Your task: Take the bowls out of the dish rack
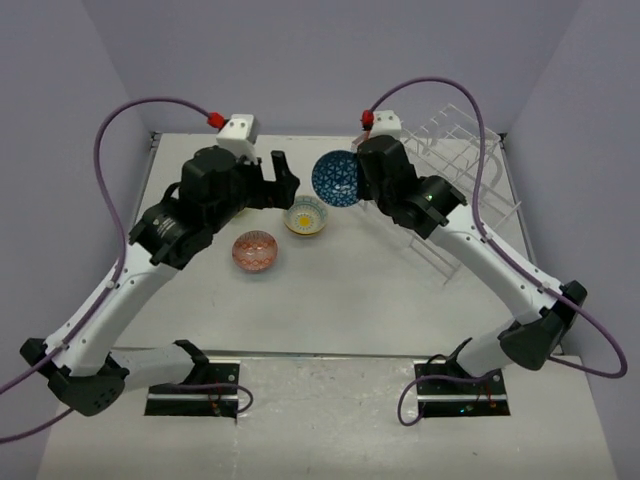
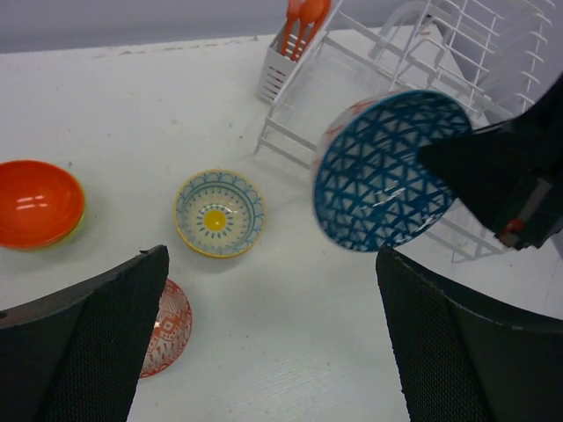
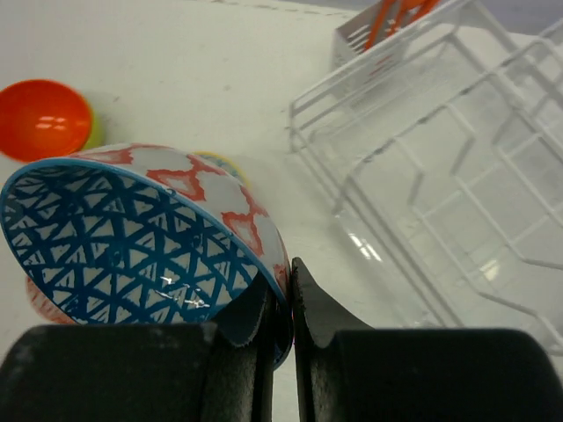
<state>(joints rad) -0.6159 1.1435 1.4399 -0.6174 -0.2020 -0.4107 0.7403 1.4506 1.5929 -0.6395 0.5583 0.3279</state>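
Note:
My right gripper [image 1: 360, 190] [image 3: 288, 274] is shut on the rim of the dark blue patterned bowl [image 1: 337, 178] [image 3: 132, 237] and holds it tilted in the air, left of the white dish rack [image 1: 462, 165] [image 3: 440, 176]. The bowl also shows in the left wrist view [image 2: 387, 171]. My left gripper [image 1: 285, 180] [image 2: 273, 352] is open and empty above the table. The yellow-centred bowl [image 1: 306, 215] [image 2: 218, 213] and the pink-red bowl [image 1: 255, 251] [image 2: 167, 325] sit on the table. The orange-red bowl [image 2: 35, 202] [image 3: 44, 119] sits further left, stacked on a lime green one.
A small utensil basket with orange utensils [image 2: 295, 35] [image 3: 383, 22] stands at the rack's far corner. The rack [image 2: 440, 53] tiers in view hold no bowls. In the top view my left arm hides the orange-red bowl.

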